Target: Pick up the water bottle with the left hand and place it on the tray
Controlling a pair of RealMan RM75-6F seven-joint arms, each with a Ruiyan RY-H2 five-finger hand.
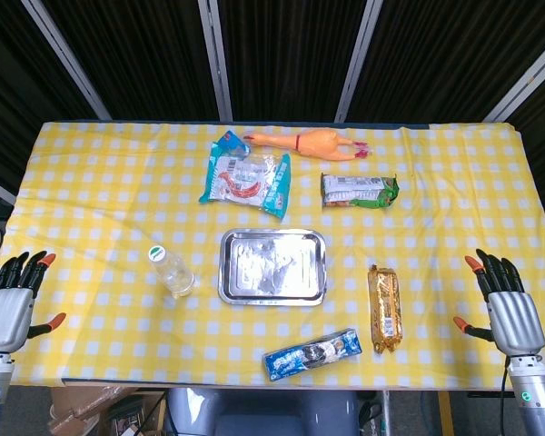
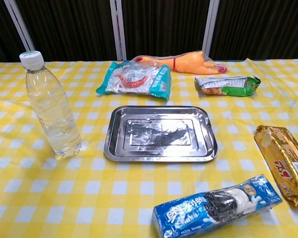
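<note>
A clear water bottle (image 1: 171, 270) (image 2: 51, 106) with a white cap stands upright on the yellow checked cloth, just left of the empty metal tray (image 1: 272, 266) (image 2: 160, 134). My left hand (image 1: 14, 302) is held above the table's left edge, fingers apart and holding nothing, well to the left of the bottle. Over the right part of the table, my right hand (image 1: 506, 308) is likewise spread and empty. Neither hand shows in the chest view.
Behind the tray lie a teal snack bag (image 1: 247, 182) (image 2: 135, 79), a rubber chicken (image 1: 311, 143) (image 2: 185, 63) and a green packet (image 1: 359, 191) (image 2: 227, 85). A gold biscuit pack (image 1: 384, 307) (image 2: 283, 162) and a blue cookie pack (image 1: 312, 353) (image 2: 216, 207) sit at the front right.
</note>
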